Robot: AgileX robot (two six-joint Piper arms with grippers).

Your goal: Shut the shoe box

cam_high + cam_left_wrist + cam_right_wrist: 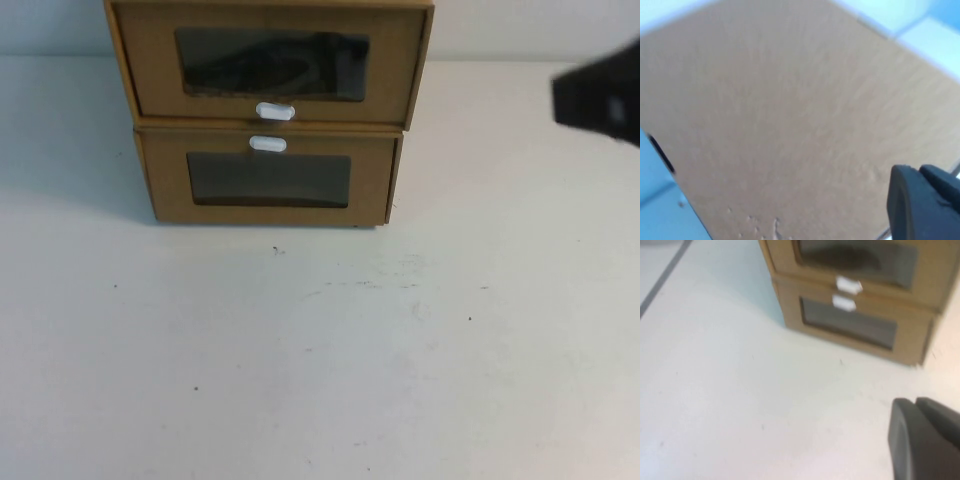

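Two brown boxes stand stacked at the table's back. The upper one is the shoe box (270, 65), with a wide window and a white pull tab (274, 111) below it. Its drawer front is shut, about flush with the lower box (268, 180). The shoe box also shows in the right wrist view (860, 260). My right gripper (914, 402) is shut and empty, above the table in front of and right of the boxes; it shows dark and blurred in the high view (600, 95). My left gripper (917, 172) is shut, close against a brown cardboard face (790, 115). It is out of the high view.
The lower box has its white tab (267, 144) above its window. The white table (320, 350) stretches in front of the boxes, with a few small dark specks. A dark line (662, 275) runs along the table in the right wrist view.
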